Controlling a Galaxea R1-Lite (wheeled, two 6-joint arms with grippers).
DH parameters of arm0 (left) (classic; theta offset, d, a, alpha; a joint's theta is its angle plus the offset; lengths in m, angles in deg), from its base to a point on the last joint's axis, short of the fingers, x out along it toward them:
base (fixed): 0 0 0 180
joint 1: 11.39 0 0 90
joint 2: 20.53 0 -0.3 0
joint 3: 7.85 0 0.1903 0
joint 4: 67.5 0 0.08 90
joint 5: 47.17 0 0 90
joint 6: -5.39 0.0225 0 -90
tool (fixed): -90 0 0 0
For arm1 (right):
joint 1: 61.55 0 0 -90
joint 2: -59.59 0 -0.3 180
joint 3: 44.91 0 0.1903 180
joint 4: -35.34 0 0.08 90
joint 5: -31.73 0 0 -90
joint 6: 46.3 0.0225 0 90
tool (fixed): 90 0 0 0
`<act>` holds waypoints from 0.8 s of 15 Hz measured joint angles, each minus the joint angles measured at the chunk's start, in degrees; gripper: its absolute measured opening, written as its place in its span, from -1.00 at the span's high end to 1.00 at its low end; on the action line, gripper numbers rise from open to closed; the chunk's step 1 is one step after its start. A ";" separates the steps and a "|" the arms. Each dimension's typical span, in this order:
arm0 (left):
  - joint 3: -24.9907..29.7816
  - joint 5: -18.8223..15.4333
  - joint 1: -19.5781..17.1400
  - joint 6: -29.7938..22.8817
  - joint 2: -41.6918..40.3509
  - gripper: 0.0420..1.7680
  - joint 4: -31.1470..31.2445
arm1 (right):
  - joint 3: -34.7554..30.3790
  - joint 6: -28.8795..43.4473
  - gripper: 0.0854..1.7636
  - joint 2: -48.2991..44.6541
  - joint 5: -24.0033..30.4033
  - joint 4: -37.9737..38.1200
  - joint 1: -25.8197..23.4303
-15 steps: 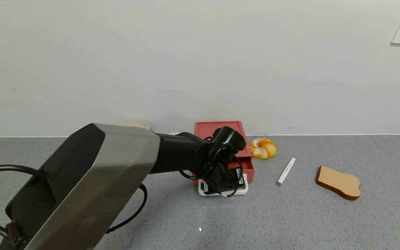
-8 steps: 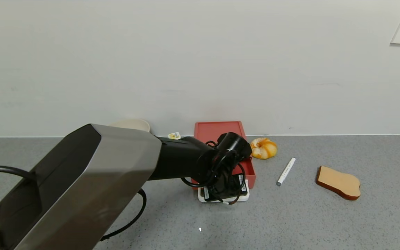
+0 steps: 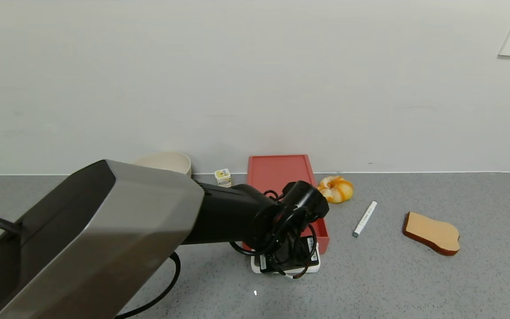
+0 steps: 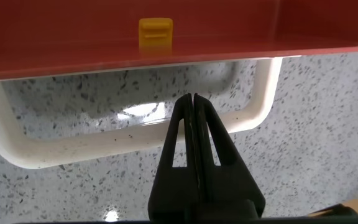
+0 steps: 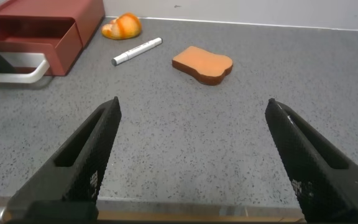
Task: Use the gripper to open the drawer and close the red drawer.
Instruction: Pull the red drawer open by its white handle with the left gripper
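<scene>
Salmon-red plastic marks your target: the drawer (image 3: 288,195) sits on the grey counter (image 3: 414,283) against the wall, and its tray is now pulled well out toward the robot, farther than half a second ago and farther again than a second ago. You can see the white loop handle (image 4: 129,140) at the tray's front edge, and inside the tray, in the left wrist view, a small yellow block (image 4: 156,32). Your left gripper (image 4: 194,112) has moved back with the tray; its fingers are pressed together, with their tips inside the handle's loop and touching its front bar, hooking it rather than pinching it. Behind the arm, a beige bowl (image 3: 166,161) and a little yellow-and-white tub (image 3: 223,176) show more fully than before, since the arm has drawn away from them. Just right of the drawer lies a croissant-like bread roll, then a white marker (image 3: 365,218), then a slice of toast (image 3: 432,232) well apart; none of these has shifted. Your right gripper (image 5: 191,155) hangs spread wide above the counter's near edge, holding nothing.
</scene>
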 joint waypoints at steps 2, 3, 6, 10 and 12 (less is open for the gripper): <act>0.52 0.38 0.63 -0.83 -0.16 0.92 0.00 | 0.00 -0.02 -0.94 0.00 0.00 0.00 0.00; 0.72 0.62 0.95 -0.95 -0.21 0.92 -0.01 | 0.00 0.00 -0.94 0.00 -0.02 0.00 0.00; 0.85 0.79 1.77 -2.18 -0.13 0.92 0.10 | 0.00 -0.02 -0.94 0.00 -0.02 0.00 0.00; 1.52 0.62 3.10 -3.07 -0.38 0.92 0.29 | 0.00 0.00 -0.94 0.00 0.00 0.00 0.00; 2.05 0.63 3.84 -3.29 -0.51 0.92 0.40 | 0.00 0.00 -0.94 0.00 -0.05 0.00 0.00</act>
